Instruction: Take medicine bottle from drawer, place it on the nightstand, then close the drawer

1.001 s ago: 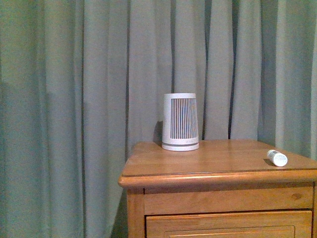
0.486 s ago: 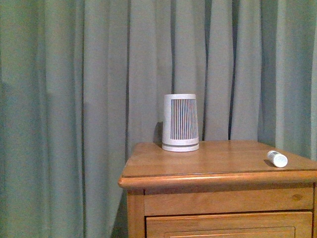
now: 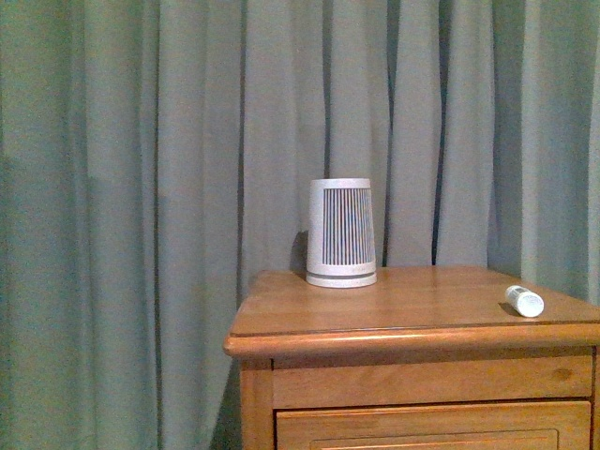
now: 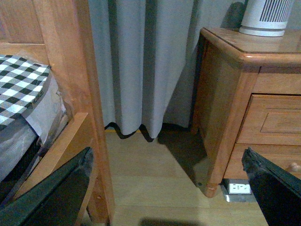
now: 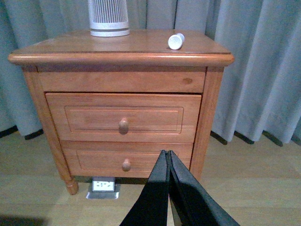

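Observation:
The small white medicine bottle (image 3: 524,301) lies on its side on the nightstand (image 3: 412,309) top near its right edge; it also shows in the right wrist view (image 5: 176,41). The upper drawer (image 5: 123,117) is pushed flush into the nightstand (image 5: 197,60), its round knob facing out. My right gripper (image 5: 167,153) is shut and empty, held low in front of the lower drawer, away from the cabinet. My left gripper (image 4: 169,162) is open and empty, low over the floor to the left of the nightstand (image 4: 244,61). Neither gripper shows in the front view.
A tall white-grey ribbed device (image 3: 341,232) stands at the back of the nightstand top. Grey-green curtains (image 3: 122,206) hang behind. A wooden bed frame (image 4: 70,89) with checked bedding stands left of the cabinet. A floor socket plate (image 5: 103,184) lies under the lower drawer (image 5: 126,160).
The front view has shifted very slightly; the bottle and ribbed device appear a touch lower in the picture. Nothing on the nightstand has moved.

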Motion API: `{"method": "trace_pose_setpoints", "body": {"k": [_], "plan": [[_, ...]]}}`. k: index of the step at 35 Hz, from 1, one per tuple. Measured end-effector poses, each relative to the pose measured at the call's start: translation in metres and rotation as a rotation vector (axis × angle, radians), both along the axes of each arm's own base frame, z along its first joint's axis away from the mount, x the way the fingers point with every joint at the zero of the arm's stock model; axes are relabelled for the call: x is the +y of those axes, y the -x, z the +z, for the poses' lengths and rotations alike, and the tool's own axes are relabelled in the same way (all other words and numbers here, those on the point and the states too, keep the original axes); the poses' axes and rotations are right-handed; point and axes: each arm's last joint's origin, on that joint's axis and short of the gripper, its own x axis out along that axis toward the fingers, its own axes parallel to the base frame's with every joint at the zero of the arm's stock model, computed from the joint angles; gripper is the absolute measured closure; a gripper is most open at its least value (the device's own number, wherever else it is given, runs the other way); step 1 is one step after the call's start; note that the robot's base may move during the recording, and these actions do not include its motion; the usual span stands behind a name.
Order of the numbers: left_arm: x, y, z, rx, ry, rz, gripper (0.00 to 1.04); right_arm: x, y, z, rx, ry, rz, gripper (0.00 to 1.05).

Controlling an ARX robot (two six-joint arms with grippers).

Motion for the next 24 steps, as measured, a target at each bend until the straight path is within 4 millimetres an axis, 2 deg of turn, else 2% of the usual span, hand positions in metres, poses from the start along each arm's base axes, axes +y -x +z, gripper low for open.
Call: {"method": "trace_pose_setpoints", "body": {"k": [1, 7, 11, 19, 20, 24], "plan": [[0.0000, 0.0000, 0.0000, 0.000, 0.000, 0.000, 0.07, 0.0000, 0.0000, 0.0000, 0.000, 0.001, 0.000, 1.01], [0.0000, 0.0000, 0.0000, 0.000, 0.000, 0.000, 0.07, 0.0000, 0.0000, 0.0000, 0.000, 0.000, 0.000, 0.63], [0.0000, 0.0000, 0.0000, 0.000, 0.000, 0.000, 0.07, 0.0000, 0.0000, 0.0000, 0.000, 0.000, 0.000, 0.43], [0.0000, 0.0000, 0.0000, 0.000, 0.000, 0.000, 0.07, 0.0000, 0.0000, 0.0000, 0.000, 0.000, 0.000, 0.09], [0.0000, 0.0000, 0.0000, 0.000, 0.000, 0.000, 0.07, 0.0000, 0.0000, 0.0000, 0.000, 0.000, 0.000, 0.06], [0.0000, 0.0000, 0.0000, 0.000, 0.000, 0.000, 0.07, 0.0000, 0.0000, 0.0000, 0.000, 0.000, 0.000, 0.07]]}}
